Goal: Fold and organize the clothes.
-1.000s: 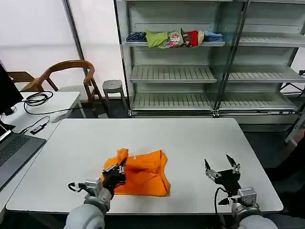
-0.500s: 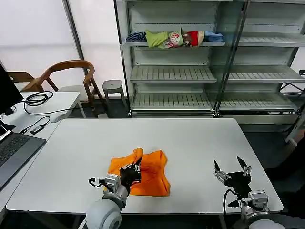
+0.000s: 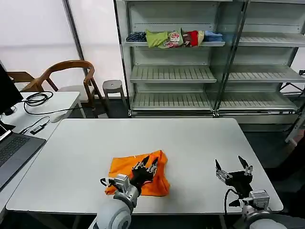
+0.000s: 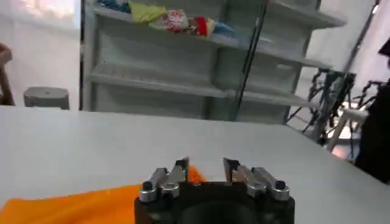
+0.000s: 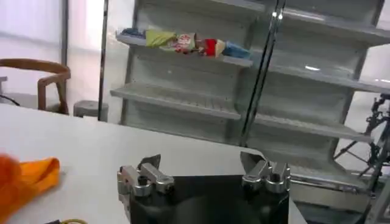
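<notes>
The left gripper (image 4: 205,169) has its fingers spread apart above an orange T-shirt (image 4: 73,204) lying on a white table (image 4: 91,146). Metal shelving (image 4: 183,67) stands behind it.

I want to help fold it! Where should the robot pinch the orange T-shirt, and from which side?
Probably the loose left edge of the orange T-shirt, lying flat on the white table, approached from the robot's left and above. That edge is bare, while the open left pincer hovers over the bunched right part. The right pincer waits open, apart.

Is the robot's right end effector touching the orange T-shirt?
No, the right end effector hovers open over bare table, well apart from the orange T-shirt.
</notes>
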